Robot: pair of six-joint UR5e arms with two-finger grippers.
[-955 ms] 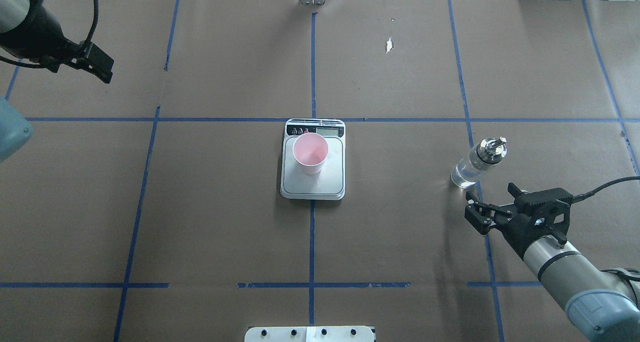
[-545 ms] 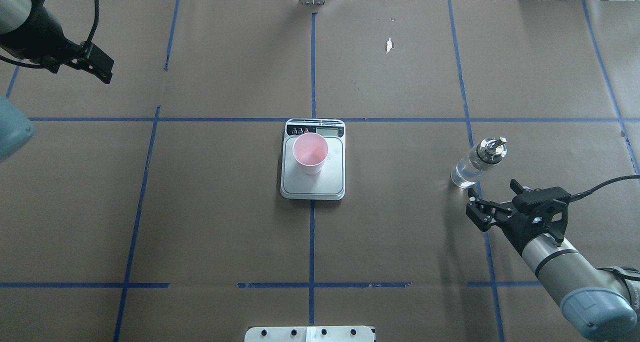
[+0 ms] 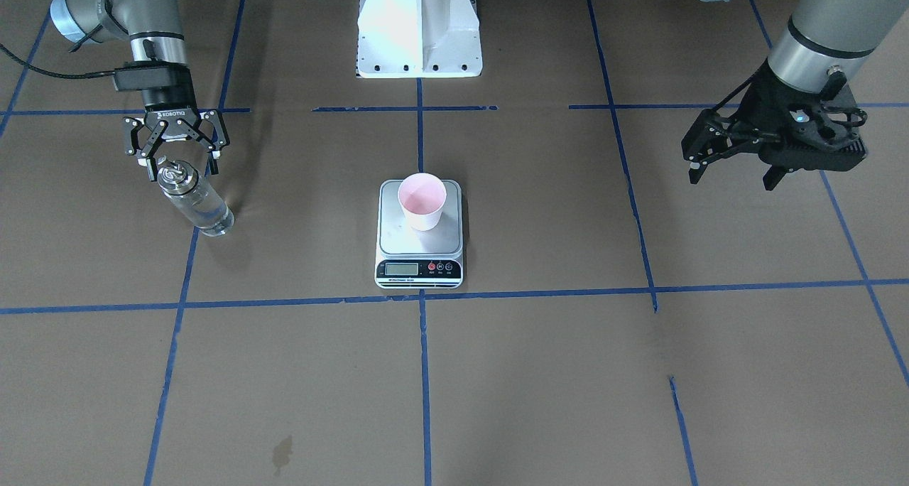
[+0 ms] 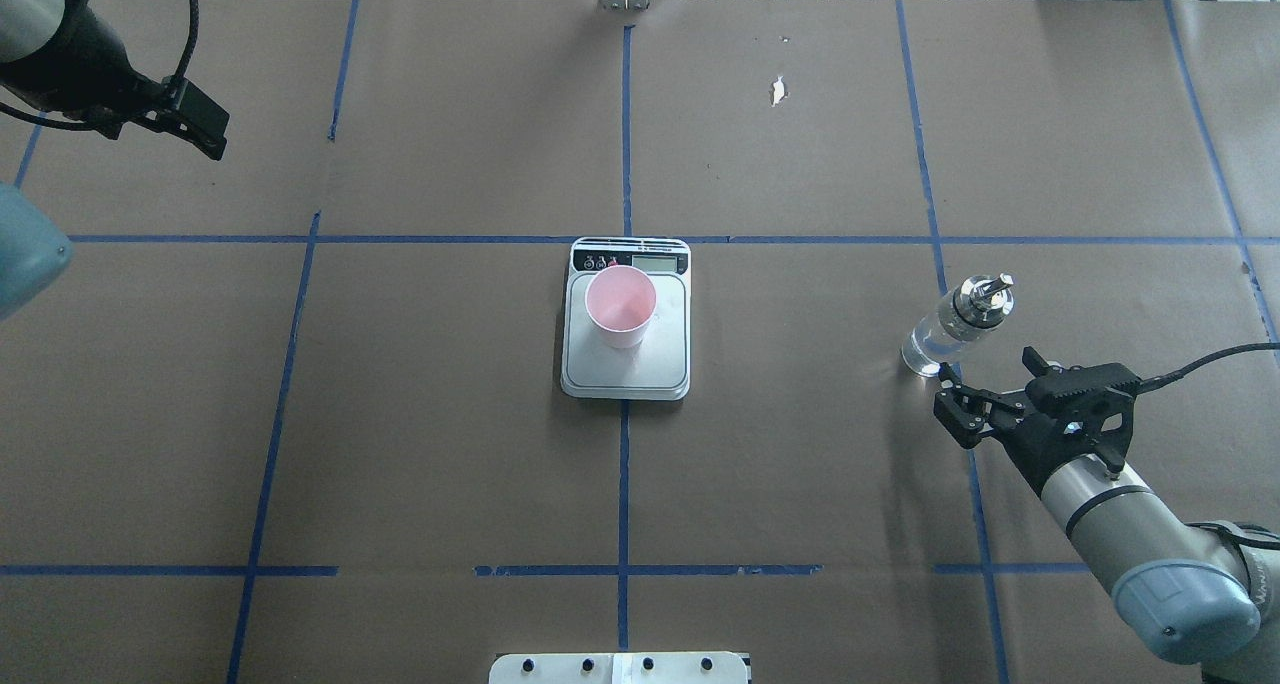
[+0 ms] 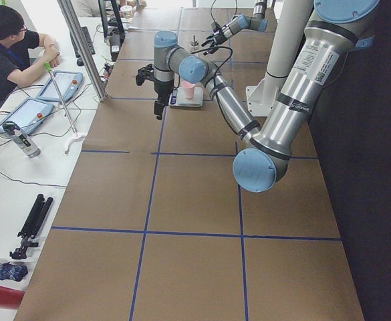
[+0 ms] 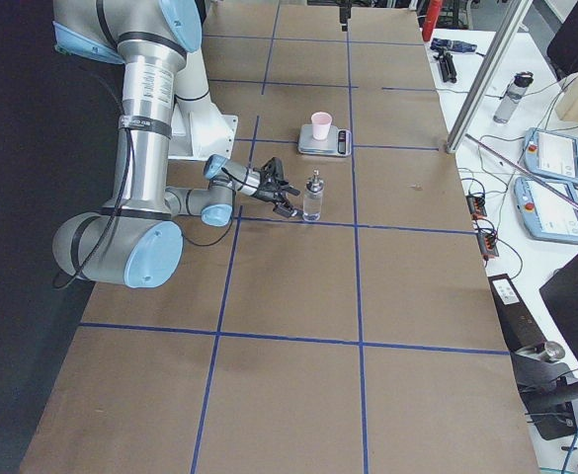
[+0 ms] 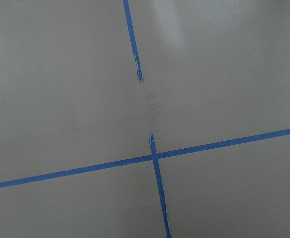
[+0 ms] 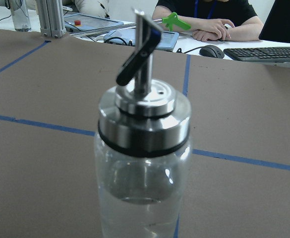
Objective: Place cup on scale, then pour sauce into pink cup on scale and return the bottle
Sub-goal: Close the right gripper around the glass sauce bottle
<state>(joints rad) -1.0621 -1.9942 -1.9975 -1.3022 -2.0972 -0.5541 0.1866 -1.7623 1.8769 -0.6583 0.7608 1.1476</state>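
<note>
Brown paper (image 4: 800, 444), crossed by blue tape (image 4: 270, 444), covers the table under both arms. The right gripper (image 3: 182, 168) has its fingers spread wide and holds nothing. The bottle (image 4: 938, 342) stands upright directly ahead of its fingertips, just beyond them, and the overhead view shows a gap between the two. From the front, the two fingers frame the silver pourer cap (image 3: 169, 175) from behind without touching it. The right wrist camera looks straight at the bottle from close by: the cap and its slanted spout fill the upper middle, and the sauce (image 8: 137, 218) sits as clear liquid in the lower part of the glass. Beyond the bottle in that view, a person's (image 8: 209, 20) forearms rest on a white desk (image 8: 283, 42) beside a keyboard (image 8: 263, 53).

Far off to that gripper's left, toward the middle of the table, the cup (image 4: 621, 309) stands upright on the scale (image 4: 660, 369). It sits on the part of the platform nearer the display, its pink inside showing; whether it holds any liquid I cannot tell.

The left gripper (image 3: 731, 175) hangs above the paper with its jaws apart and empty — cup and scale lie well away to its right, nearer the robot's base. Its wrist camera shows only paper and a crossing of tape lines.
</note>
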